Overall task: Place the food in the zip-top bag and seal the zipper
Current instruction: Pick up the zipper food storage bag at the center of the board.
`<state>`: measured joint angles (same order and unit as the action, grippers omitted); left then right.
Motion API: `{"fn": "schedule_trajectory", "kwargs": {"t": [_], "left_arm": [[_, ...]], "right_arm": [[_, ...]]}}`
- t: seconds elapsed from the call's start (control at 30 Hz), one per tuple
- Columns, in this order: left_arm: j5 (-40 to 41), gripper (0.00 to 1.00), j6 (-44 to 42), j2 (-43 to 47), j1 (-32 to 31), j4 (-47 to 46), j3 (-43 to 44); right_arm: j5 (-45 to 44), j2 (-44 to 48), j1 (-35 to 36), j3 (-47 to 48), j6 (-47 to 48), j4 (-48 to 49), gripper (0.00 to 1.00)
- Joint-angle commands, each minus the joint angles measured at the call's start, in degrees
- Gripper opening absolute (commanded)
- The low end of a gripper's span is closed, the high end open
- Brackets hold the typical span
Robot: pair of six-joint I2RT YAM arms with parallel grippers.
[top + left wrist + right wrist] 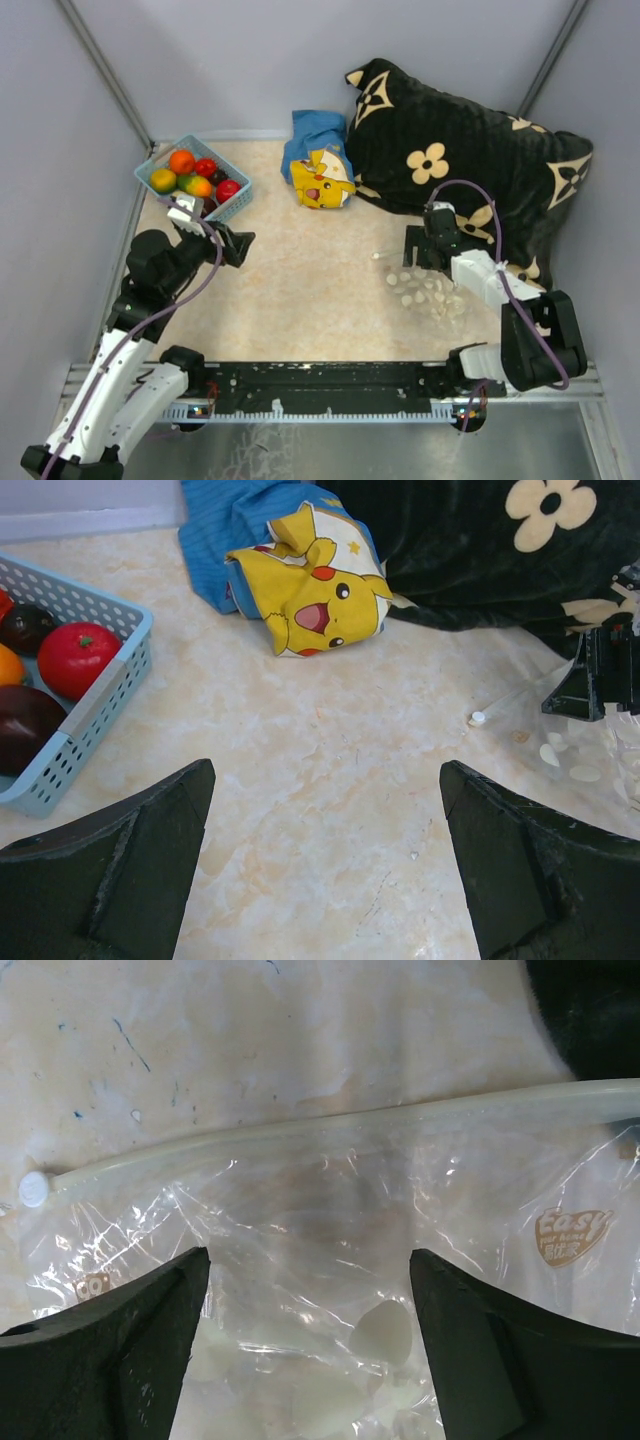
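The food (195, 175), small round toy fruits in red, orange, yellow and green, lies in a light blue basket (236, 203) at the back left. In the left wrist view a red fruit (75, 655) and dark ones show inside the basket (100, 705). My left gripper (240, 245) (327, 770) hangs open over bare table just right of the basket. The clear zip-top bag (425, 290) (330, 1220) lies flat on the right. Its zipper (330, 1125) runs across ahead of the right fingers. My right gripper (420, 250) (308, 1256) stands open right over the bag, holding nothing.
A blue cloth with a yellow cartoon print (322, 180) lies crumpled at the back middle. A large black flowered pillow (460, 150) fills the back right, close behind the right gripper. Grey walls close in both sides.
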<state>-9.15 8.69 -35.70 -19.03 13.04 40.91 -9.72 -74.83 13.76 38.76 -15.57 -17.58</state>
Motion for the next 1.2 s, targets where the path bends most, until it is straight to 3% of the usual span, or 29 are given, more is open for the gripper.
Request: {"fn": "schedule_trajectory", "kwargs": {"t": [0.0,0.1,0.27,0.4,0.57,0.8,1.0,1.17], "left_arm": [[-2.54,1.00,-0.85,-0.83,-0.40,0.41,1.45],[-3.24,1.00,-0.57,-1.23,-0.40,0.45,1.46],[-7.04,1.00,-0.46,-1.91,-0.40,0.68,1.53],[-12.69,1.00,1.78,-2.37,-0.40,0.28,1.31],[-19.49,1.00,6.48,-4.66,-0.39,-1.23,0.74],[-16.01,1.00,10.93,-9.66,-0.31,-1.09,1.96],[-18.35,1.00,18.93,-15.55,-0.36,-10.37,-0.13],[-19.34,0.99,20.76,-22.23,-0.31,-14.31,0.97]], "right_arm": [[-0.07,-0.50,1.07,1.43,0.41,4.27,0.78],[0.56,-1.57,1.31,1.32,0.88,4.76,0.61],[1.05,-1.53,2.61,1.33,1.37,4.90,0.22],[1.80,1.62,5.16,1.47,2.02,4.87,0.00],[4.00,4.82,8.39,2.57,4.09,4.82,0.00],[8.92,7.76,11.34,4.72,9.13,7.10,0.00],[16.50,7.67,12.55,7.61,15.12,8.94,0.00],[23.37,7.47,14.40,8.44,19.90,11.42,0.00]]}}
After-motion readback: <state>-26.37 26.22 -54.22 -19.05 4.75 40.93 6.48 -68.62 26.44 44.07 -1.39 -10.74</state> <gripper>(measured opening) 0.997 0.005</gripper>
